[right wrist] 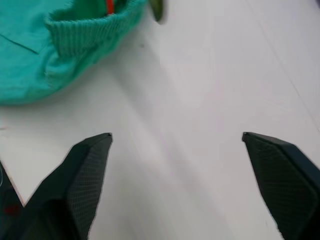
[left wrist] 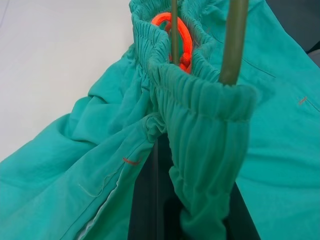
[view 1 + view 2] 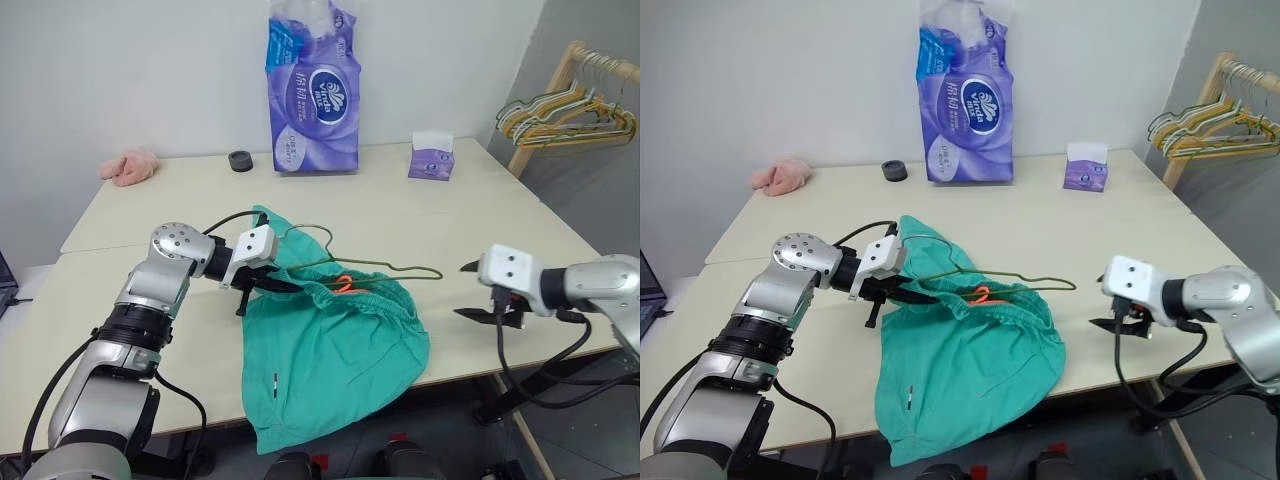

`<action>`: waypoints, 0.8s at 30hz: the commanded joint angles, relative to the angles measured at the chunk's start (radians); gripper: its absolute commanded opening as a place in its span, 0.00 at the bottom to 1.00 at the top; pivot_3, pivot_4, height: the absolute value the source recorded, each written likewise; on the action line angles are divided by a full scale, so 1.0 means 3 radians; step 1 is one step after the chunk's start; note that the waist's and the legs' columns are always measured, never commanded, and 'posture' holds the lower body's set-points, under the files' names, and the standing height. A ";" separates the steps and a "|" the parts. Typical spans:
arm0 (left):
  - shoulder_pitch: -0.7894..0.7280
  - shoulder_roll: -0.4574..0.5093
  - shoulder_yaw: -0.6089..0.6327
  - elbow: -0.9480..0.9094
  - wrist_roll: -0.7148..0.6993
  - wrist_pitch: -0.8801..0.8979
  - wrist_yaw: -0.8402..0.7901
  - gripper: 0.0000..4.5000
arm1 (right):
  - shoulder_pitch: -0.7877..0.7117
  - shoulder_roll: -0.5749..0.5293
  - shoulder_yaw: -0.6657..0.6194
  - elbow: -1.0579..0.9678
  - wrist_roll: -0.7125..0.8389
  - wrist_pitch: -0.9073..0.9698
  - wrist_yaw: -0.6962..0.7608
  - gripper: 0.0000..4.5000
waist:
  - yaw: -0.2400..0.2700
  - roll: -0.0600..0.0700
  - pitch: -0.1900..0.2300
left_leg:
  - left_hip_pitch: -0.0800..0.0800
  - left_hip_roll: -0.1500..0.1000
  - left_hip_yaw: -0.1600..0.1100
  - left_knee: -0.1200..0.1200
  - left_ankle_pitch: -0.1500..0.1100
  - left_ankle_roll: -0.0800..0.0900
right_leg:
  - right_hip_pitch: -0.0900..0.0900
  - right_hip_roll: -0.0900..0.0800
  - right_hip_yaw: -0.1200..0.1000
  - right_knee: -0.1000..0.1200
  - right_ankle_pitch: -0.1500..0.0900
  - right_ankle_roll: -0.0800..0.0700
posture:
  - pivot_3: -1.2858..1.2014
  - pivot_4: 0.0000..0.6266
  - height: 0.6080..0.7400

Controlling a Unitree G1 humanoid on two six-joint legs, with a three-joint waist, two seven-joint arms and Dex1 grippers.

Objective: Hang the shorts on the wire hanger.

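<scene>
Hiding left gripper (image 3: 262,283) fingertips: shorts (image 3: 330,360) waistband folds.

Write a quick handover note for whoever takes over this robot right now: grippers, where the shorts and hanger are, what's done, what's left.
Left gripper: shut on the shorts' waistband at its left end.
Right gripper: open, empty, over bare table, to the right of the shorts.
Shorts: lying on the table, lower edge drooping over the front edge.
Wire hanger: lying on the shorts; in the left wrist view its wire passes into the gathered waistband opening; its right corner sticks out past the cloth.
Done: hanger partly threaded into the waist.
Left: finish seating the shorts on the hanger.
</scene>
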 commanded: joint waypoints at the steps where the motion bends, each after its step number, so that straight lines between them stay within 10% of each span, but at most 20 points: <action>1: -0.0099 0.0000 0.0097 0.0048 -0.0050 -0.0047 0.0046 0.00 | 0.0281 0.0383 -0.0532 -0.0389 0.0606 0.0608 -0.0248 1.00 | 0.0000 -0.0007 -0.0005 | 0.0000 0.0001 -0.0002 0.0000 0.0000 0.0000 | 0.0002 0.0000 -0.0002 0.0000 0.0000 0.0000 | 0.48 0.00 1.00; 10: -0.0200 -0.0012 0.0095 0.0137 -0.0049 -0.0045 0.0062 0.00 | 0.0429 0.1299 -0.0147 -0.0873 0.0747 0.1131 -0.1055 1.00 | -0.0009 -0.0007 -0.0008 | 0.0007 0.0000 0.0001 0.0001 0.0000 0.0000 | 0.0006 0.0000 0.0003 0.0002 0.0001 0.0002 | 0.48 0.00 1.00; 21: -0.0203 -0.0009 0.0104 0.0078 -0.0068 -0.0002 0.0080 0.00 | 0.0329 0.1452 0.0241 -0.0650 0.0606 0.1226 -0.1299 1.00 | -0.0006 -0.0008 -0.0008 | 0.0007 -0.0001 0.0000 0.0001 0.0000 0.0000 | 0.0006 0.0001 0.0002 0.0003 0.0001 0.0002 | 0.48 0.00 1.00; 24: -0.0186 0.0004 0.0111 0.0051 -0.0074 0.0011 0.0081 0.00 | 0.0253 0.1451 0.0298 -0.0550 0.0524 0.1215 -0.1344 0.86 | -0.0007 -0.0008 -0.0008 | 0.0007 -0.0001 0.0000 0.0001 0.0000 0.0000 | 0.0005 0.0001 0.0002 0.0003 0.0001 0.0002 | 0.48 0.00 1.00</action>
